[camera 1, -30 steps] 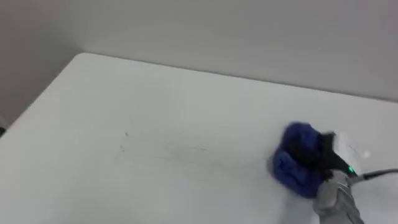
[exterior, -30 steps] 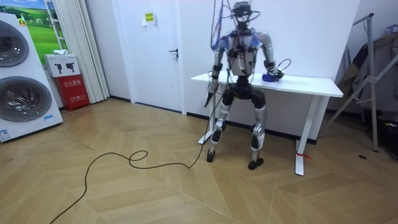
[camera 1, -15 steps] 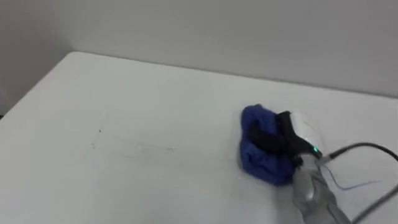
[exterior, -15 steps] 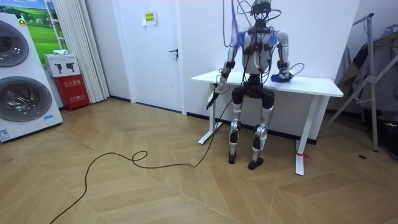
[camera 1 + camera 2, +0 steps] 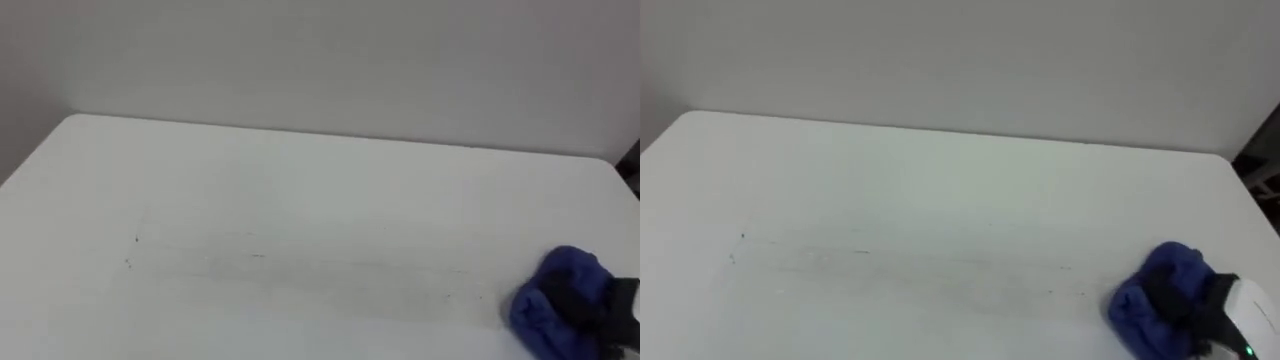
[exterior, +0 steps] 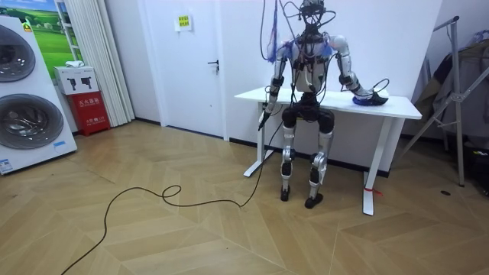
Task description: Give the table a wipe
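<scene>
My right robot hand [image 5: 1192,296] was black and white, the cloth [image 5: 1130,310] deep blue, the table [image 5: 940,190] plain white with faint grey streaks.

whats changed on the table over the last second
The right hand, its fingers gripping the blue cloth, has swept the cloth along the table toward the robot's right, from about the middle to near the right end. The hold on the cloth is unchanged. The left hand still hangs by the table's other end.
</scene>
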